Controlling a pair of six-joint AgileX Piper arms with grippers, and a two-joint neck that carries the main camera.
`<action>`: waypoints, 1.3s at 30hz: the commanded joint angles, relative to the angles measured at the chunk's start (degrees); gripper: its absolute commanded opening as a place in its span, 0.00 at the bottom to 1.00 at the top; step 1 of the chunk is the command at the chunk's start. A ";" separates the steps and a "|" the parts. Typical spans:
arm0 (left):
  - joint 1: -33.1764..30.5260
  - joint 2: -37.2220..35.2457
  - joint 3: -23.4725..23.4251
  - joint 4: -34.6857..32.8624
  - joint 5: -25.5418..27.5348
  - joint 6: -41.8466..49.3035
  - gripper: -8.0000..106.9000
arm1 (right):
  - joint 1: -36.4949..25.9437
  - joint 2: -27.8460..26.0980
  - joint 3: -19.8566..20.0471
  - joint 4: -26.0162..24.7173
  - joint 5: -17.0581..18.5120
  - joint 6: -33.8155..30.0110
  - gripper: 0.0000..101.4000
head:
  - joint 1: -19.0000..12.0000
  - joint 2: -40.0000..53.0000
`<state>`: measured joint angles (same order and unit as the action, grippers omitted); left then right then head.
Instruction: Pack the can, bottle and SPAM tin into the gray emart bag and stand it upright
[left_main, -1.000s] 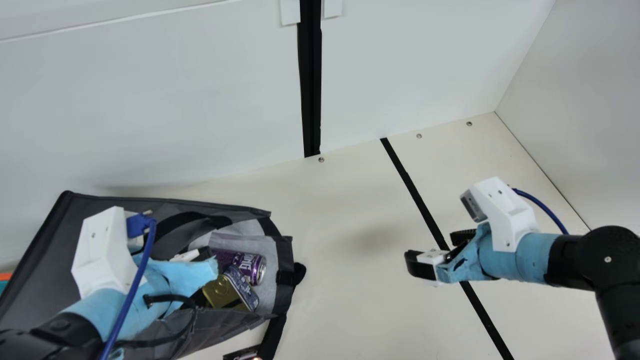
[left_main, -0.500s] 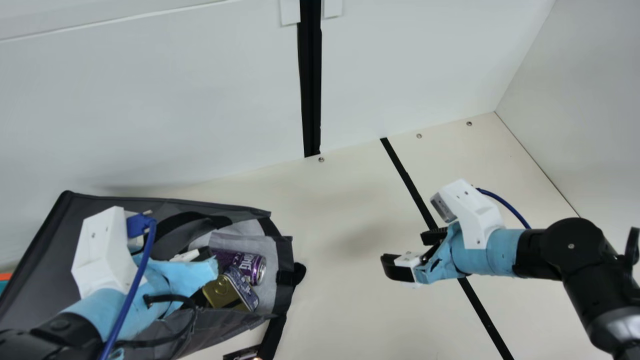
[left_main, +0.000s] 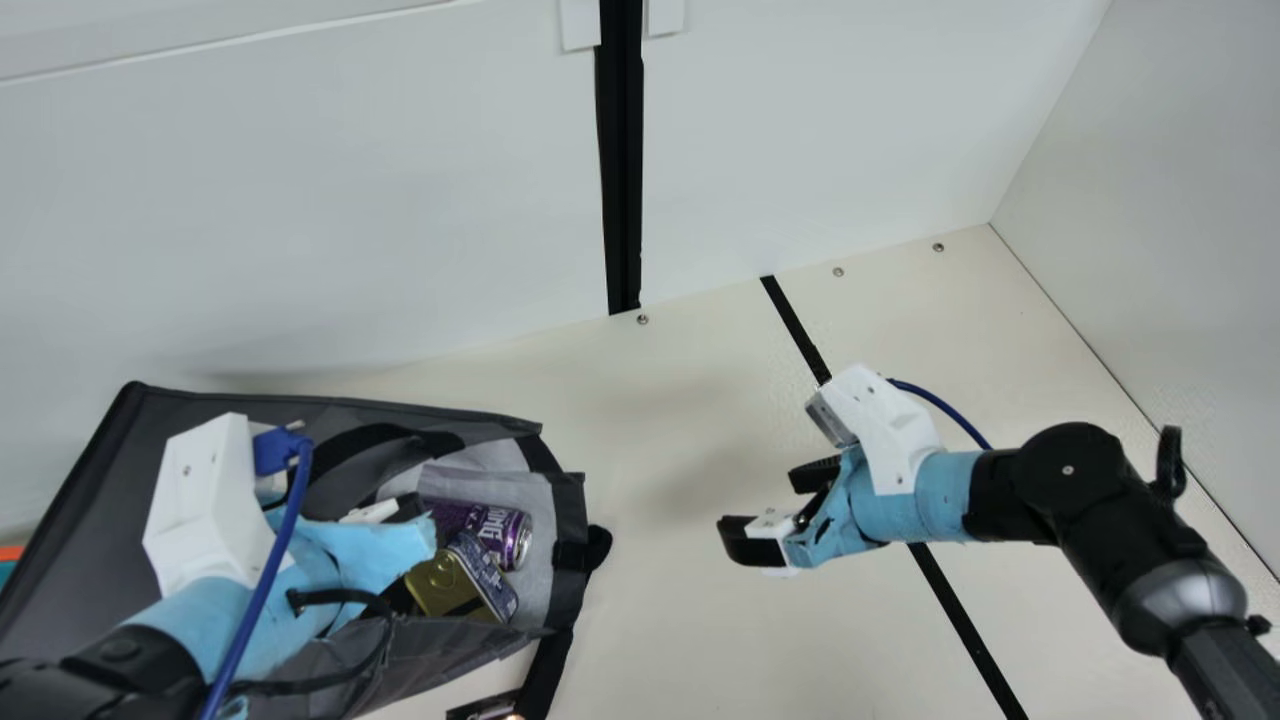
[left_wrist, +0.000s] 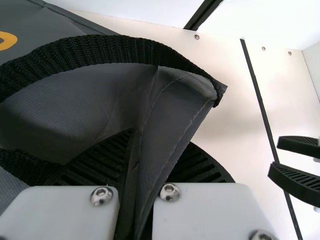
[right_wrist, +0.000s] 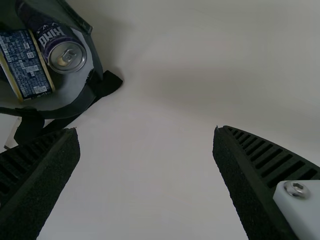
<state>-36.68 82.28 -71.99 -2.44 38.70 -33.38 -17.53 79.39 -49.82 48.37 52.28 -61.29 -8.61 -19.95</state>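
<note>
The gray fabric bag (left_main: 90, 500) lies on its side, mouth facing the black, ribbed, wide-spread right gripper (left_main: 758, 503); the black left gripper (left_wrist: 159, 147) (the nearer one) holds it pinched, purple metal can (left_main: 508, 535) and gold-and-blue rectangular tin (left_main: 437, 584) inside

Pale lettering (right_wrist: 51, 36) stands on the purple can (right_wrist: 67, 58) — fine print (right_wrist: 30, 69) on the tin (right_wrist: 21, 47), a yellow mark (left_wrist: 7, 41) on the bag (left_wrist: 75, 105)

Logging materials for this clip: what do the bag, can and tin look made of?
Bag: matte gray fabric, likely synthetic; it creases and shows stitching.
Can: glossy metal, probably aluminum; bare silvery lid.
Tin: apparently metal; shiny gold surface.
</note>
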 joint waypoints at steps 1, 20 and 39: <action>0.00 0.00 0.00 0.00 0.00 0.00 0.00 | 0.89 0.90 -0.10 0.64 -0.46 -0.90 0.94 | -1.39 -0.05; 0.00 0.00 0.00 0.00 0.00 0.00 0.00 | 9.15 11.54 -3.77 7.63 -3.81 -7.69 0.94 | -1.39 -0.05; 0.00 0.00 0.00 0.00 0.00 0.00 0.00 | 17.08 23.49 -12.02 12.72 -4.96 -10.48 0.94 | -1.39 -0.05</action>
<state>-36.68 82.28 -71.99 -2.44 38.70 -33.38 -0.66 102.17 -61.45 60.90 47.37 -71.68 -8.70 -19.95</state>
